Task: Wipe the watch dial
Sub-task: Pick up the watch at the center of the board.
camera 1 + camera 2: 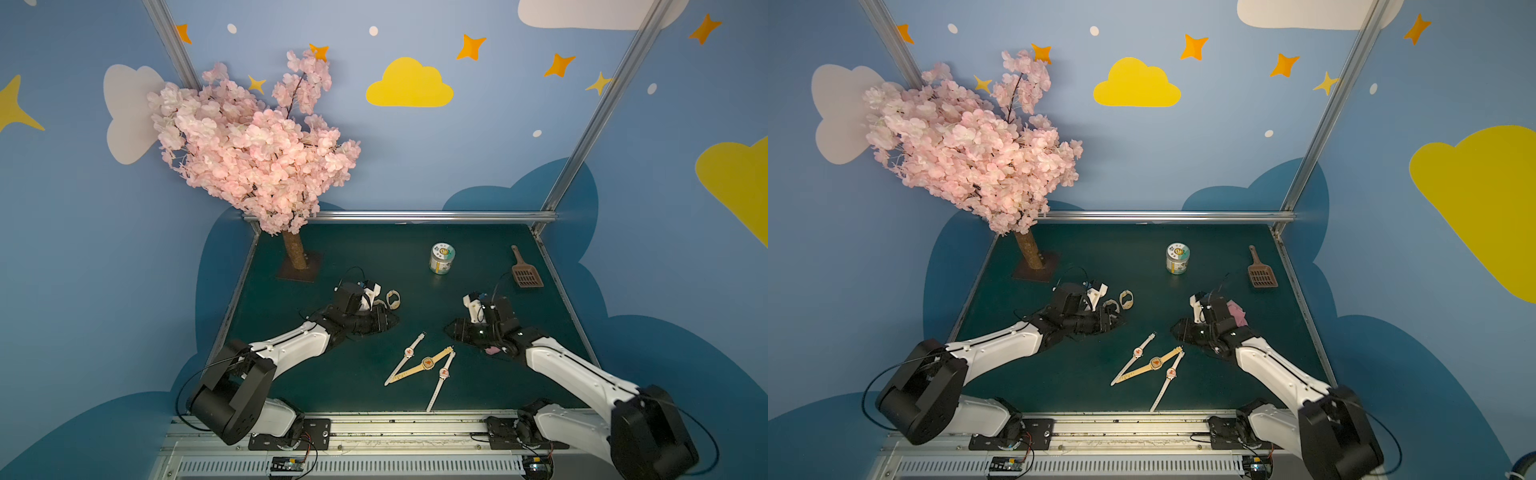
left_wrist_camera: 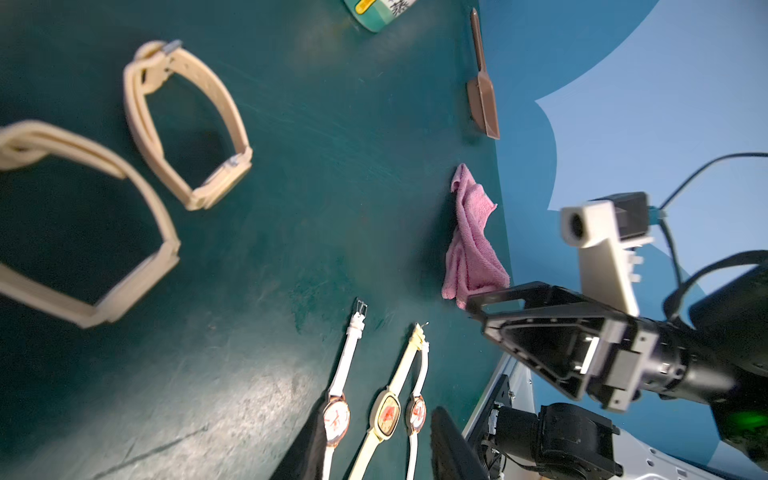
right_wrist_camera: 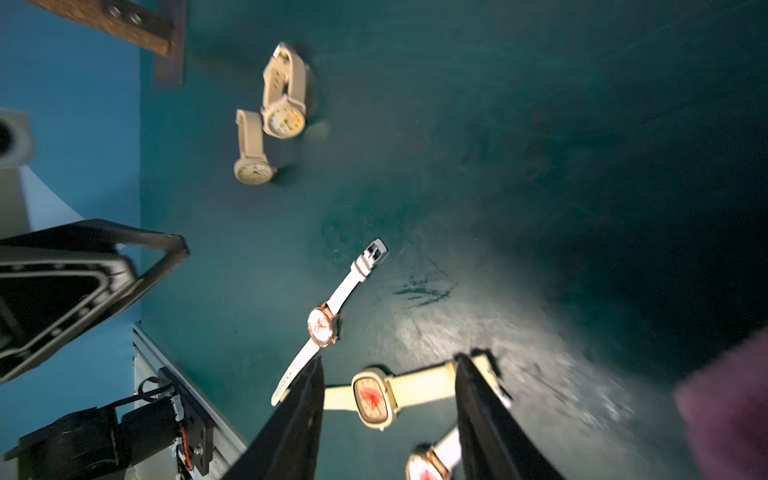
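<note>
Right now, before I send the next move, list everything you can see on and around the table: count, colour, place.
flat watches: three, two white-strapped and one cream-strapped, laid out at front centre, dials up
buckled watches: two, cream, straps fastened into loops, beside the left gripper
cloth: one, pink, close by the right gripper, outside its jaws
jar: one, pale with a teal and white lid, far centre
scoop: one, brown, slotted, far right
blossom tree: one, pink on a brown trunk, far left corner
table: one, dark green
left gripper: black, open, empty, low over the table
right gripper: black, open, empty, low over the table
</note>
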You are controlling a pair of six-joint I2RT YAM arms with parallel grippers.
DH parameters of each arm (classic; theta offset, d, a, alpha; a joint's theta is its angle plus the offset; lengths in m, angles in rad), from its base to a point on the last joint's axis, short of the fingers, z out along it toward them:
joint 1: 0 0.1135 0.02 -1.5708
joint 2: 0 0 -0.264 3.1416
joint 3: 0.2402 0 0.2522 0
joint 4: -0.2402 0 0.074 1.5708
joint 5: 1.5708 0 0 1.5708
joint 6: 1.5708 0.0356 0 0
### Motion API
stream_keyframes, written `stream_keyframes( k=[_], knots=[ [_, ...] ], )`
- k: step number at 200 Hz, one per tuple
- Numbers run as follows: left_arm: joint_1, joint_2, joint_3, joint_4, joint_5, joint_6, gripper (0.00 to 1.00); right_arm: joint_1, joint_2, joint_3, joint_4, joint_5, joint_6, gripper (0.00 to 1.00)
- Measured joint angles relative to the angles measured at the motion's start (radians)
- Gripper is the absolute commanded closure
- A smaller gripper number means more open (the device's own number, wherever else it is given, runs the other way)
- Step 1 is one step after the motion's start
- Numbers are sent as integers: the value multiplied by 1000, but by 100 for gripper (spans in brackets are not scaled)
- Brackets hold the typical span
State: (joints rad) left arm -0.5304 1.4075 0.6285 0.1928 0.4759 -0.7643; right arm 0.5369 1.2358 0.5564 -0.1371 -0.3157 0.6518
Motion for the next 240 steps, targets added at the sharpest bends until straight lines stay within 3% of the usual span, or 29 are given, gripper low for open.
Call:
stream_keyframes(
  k=[41, 74, 129, 182, 240],
  knots=[
    [14, -77, -80, 30, -1, -21, 57, 146, 327, 172, 74, -28, 23, 62],
    [22, -154, -120, 36, -9, -27, 56, 206, 439, 246, 132, -7, 64, 66],
    [25, -249, -190, 37, -53, -29, 54, 246, 442, 269, 93, 51, 80, 66],
    [43, -256, -199, 23, -70, -10, 53, 285, 360, 351, -86, 163, 72, 54],
    [47, -239, -198, 24, -44, -3, 53, 285, 348, 298, -133, 211, 122, 55]
  ],
)
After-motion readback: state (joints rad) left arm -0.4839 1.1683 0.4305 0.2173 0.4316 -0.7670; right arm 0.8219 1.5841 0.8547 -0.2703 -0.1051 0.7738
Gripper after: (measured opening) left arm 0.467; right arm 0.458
